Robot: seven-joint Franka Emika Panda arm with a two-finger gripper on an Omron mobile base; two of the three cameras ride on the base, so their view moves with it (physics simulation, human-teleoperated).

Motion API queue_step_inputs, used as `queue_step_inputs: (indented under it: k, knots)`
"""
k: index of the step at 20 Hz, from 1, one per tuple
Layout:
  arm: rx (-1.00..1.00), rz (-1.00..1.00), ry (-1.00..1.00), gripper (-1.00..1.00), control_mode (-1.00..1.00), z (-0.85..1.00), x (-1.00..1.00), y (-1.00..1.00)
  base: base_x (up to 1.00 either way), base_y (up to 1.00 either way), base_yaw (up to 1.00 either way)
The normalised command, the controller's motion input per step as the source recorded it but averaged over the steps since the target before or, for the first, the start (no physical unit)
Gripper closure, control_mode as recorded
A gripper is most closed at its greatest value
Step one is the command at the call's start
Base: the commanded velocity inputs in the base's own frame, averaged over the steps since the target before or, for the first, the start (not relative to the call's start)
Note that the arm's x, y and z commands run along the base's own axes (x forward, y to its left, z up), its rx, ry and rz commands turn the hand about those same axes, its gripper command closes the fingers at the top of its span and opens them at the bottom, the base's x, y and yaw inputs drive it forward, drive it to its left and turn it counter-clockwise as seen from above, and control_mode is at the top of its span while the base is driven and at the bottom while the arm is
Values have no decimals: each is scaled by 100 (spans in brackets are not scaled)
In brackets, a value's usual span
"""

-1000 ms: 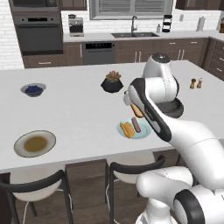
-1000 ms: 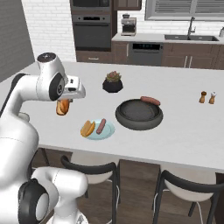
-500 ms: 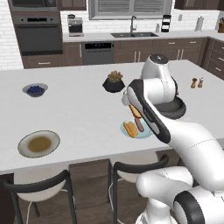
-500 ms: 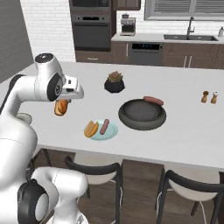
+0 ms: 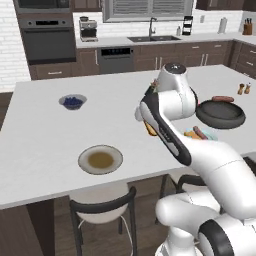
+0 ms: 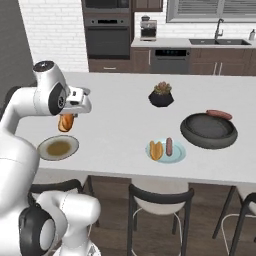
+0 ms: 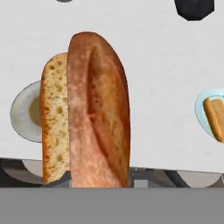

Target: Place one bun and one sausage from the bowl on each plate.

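While the wide white kitchen island counter [image 6: 120, 107] carries everything, the shallow near-black round bowl [image 6: 208, 131] keeps one reddish-brown sausage [image 6: 218, 114] on its far rim, and the small light-blue plate [image 6: 165, 150] looks already served with bun and sausage. The two-finger gripper [image 6: 67, 116] is clamped on the split orange-tan hot-dog bun [image 7: 87, 109], which hangs lengthwise from the fingertips just above the grey-rimmed, brown-centred plate [image 6: 58, 147], apparently its destination.

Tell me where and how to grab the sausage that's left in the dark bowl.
Take the sausage across its slim middle, coming straight down from above. It lies flat along the far rim of the bowl, so its long sides are exposed and short fingers can span its width there.
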Motion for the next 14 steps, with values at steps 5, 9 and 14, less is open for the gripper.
queue_step_inputs:
  k: [5,9,14]
  knots:
    - [0,3,20,100,-100,-20,48,78,0,0,0]
    - [0,16,32,100,-100,-56,62,94,0,0,0]
    - [4,21,33,100,-100,-77,61,78,0,0,0]
